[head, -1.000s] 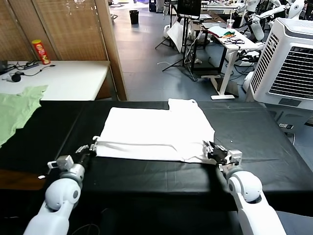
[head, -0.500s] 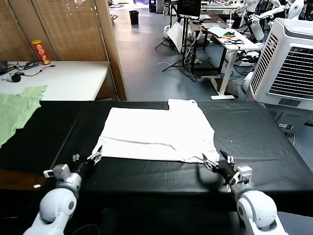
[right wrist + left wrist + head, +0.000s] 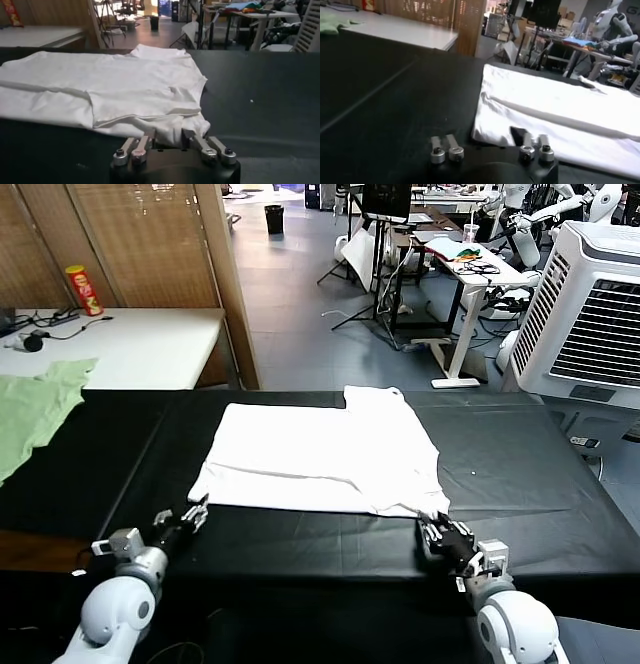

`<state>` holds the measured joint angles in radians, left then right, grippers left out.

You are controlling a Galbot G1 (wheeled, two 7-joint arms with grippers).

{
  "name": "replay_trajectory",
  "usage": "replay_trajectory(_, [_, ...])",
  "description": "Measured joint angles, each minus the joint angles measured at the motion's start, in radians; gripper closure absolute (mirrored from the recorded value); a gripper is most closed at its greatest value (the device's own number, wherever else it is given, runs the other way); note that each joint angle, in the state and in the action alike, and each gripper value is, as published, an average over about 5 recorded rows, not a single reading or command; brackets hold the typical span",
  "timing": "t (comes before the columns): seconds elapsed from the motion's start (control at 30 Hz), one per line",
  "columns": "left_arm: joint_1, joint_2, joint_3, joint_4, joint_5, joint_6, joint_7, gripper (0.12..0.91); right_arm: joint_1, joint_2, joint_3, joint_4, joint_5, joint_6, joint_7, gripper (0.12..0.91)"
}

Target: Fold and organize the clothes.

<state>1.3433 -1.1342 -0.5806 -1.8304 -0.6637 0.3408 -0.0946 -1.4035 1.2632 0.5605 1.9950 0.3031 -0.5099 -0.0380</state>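
The white T-shirt point(image 3: 325, 449) lies folded and flat on the black table point(image 3: 300, 534), plain side up, with no print showing. My left gripper point(image 3: 196, 509) rests low on the table at the shirt's near left corner point(image 3: 485, 132); the corner's edge lies right at its tip point(image 3: 492, 139). At the near right corner, my right gripper point(image 3: 436, 529) is shut on a bunched fold of the hem point(image 3: 170, 131), and white cloth fills the gap between its fingers point(image 3: 189, 136).
A pale green garment point(image 3: 35, 409) hangs over the table's far left end. Behind it stands a white table point(image 3: 140, 344) with a red can point(image 3: 84, 289). A large white air cooler point(image 3: 590, 304) is at the right.
Both grippers shifted a little at the shirt's near hem toward the table's front edge. The hem's left end settled flat. The right gripper went from open to shut on the right corner.
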Motion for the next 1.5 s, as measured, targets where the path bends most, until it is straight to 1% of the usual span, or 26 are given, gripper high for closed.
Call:
replay_trajectory(0.03, [0.000, 0.000, 0.001, 0.003, 0.001, 0.000, 0.000, 0.771, -0.002, -0.004, 0.002, 0.004, 0.008, -0.007, 0.008, 0.903])
replay_trajectory(0.07, [0.000, 0.000, 0.003, 0.004, 0.003, 0.001, 0.000, 0.821, -0.004, -0.008, 0.004, 0.010, 0.017, -0.016, 0.016, 0.903])
replay_trajectory(0.13, [0.003, 0.002, 0.005, 0.005, 0.008, 0.003, 0.000, 0.886, -0.012, -0.019, 0.011, 0.027, 0.041, -0.039, 0.037, 0.903])
replay_trajectory(0.17, [0.006, 0.004, 0.006, 0.003, 0.012, 0.005, -0.002, 0.902, -0.017, -0.026, 0.015, 0.037, 0.053, -0.051, 0.047, 0.903])
replay_trajectory(0.3, [0.032, 0.021, 0.004, -0.021, 0.027, 0.014, -0.021, 0.904, -0.051, -0.054, 0.034, 0.088, 0.084, -0.099, 0.078, 0.903])
replay_trajectory(0.47, [0.098, 0.055, -0.015, -0.086, 0.036, 0.024, -0.053, 0.904, -0.122, -0.065, 0.061, 0.155, 0.084, -0.138, 0.092, 0.903])
replay_trajectory(0.63, [0.184, 0.070, -0.040, -0.171, 0.048, 0.033, -0.076, 0.904, -0.198, -0.058, 0.080, 0.195, 0.083, -0.139, 0.085, 0.903])
replay_trajectory(0.8, [0.281, 0.073, -0.068, -0.249, 0.077, 0.036, -0.079, 0.904, -0.241, -0.057, 0.082, 0.209, 0.070, -0.141, 0.063, 0.900])
replay_trajectory(0.83, [0.300, 0.073, -0.073, -0.261, 0.080, 0.038, -0.079, 0.904, -0.246, -0.059, 0.081, 0.211, 0.066, -0.142, 0.057, 0.891])
replay_trajectory(0.9, [0.335, 0.073, -0.083, -0.282, 0.084, 0.043, -0.082, 0.904, -0.256, -0.064, 0.081, 0.219, 0.059, -0.143, 0.050, 0.839])
replay_trajectory(0.93, [0.350, 0.073, -0.088, -0.291, 0.084, 0.046, -0.086, 0.904, -0.261, -0.067, 0.082, 0.224, 0.058, -0.144, 0.048, 0.798])
replay_trajectory(1.0, [0.378, 0.070, -0.096, -0.308, 0.083, 0.055, -0.095, 0.880, -0.269, -0.073, 0.084, 0.235, 0.057, -0.148, 0.046, 0.691])
replay_trajectory(1.03, [0.389, 0.067, -0.099, -0.315, 0.083, 0.060, -0.099, 0.851, -0.273, -0.076, 0.087, 0.241, 0.056, -0.151, 0.046, 0.641])
replay_trajectory(1.07, [0.400, 0.064, -0.101, -0.323, 0.084, 0.065, -0.103, 0.806, -0.278, -0.080, 0.089, 0.248, 0.057, -0.153, 0.046, 0.574])
replay_trajectory(1.13, [0.419, 0.058, -0.105, -0.336, 0.086, 0.075, -0.110, 0.711, -0.288, -0.087, 0.096, 0.265, 0.057, -0.160, 0.048, 0.473])
replay_trajectory(1.17, [0.428, 0.055, -0.108, -0.343, 0.088, 0.081, -0.115, 0.644, -0.293, -0.090, 0.100, 0.276, 0.058, -0.164, 0.049, 0.408])
replay_trajectory(1.23, [0.442, 0.052, -0.114, -0.357, 0.089, 0.095, -0.128, 0.543, -0.304, -0.096, 0.109, 0.301, 0.065, -0.170, 0.051, 0.320])
replay_trajectory(1.27, [0.450, 0.051, -0.118, -0.366, 0.089, 0.104, -0.135, 0.476, -0.306, -0.099, 0.115, 0.314, 0.072, -0.171, 0.051, 0.279])
replay_trajectory(1.3, [0.456, 0.050, -0.122, -0.375, 0.088, 0.114, -0.142, 0.426, -0.307, -0.102, 0.121, 0.328, 0.083, -0.170, 0.052, 0.254])
replay_trajectory(1.37, [0.470, 0.052, -0.132, -0.396, 0.086, 0.135, -0.156, 0.326, -0.299, -0.110, 0.131, 0.347, 0.108, -0.158, 0.053, 0.234])
replay_trajectory(1.4, [0.477, 0.054, -0.138, -0.408, 0.085, 0.144, -0.162, 0.290, -0.289, -0.115, 0.135, 0.353, 0.119, -0.148, 0.054, 0.231])
replay_trajectory(1.47, [0.484, 0.060, -0.152, -0.435, 0.076, 0.159, -0.170, 0.247, -0.252, -0.128, 0.135, 0.350, 0.132, -0.121, 0.055, 0.228])
replay_trajectory(1.5, [0.482, 0.065, -0.160, -0.448, 0.065, 0.164, -0.173, 0.240, -0.225, -0.135, 0.132, 0.342, 0.135, -0.108, 0.057, 0.228])
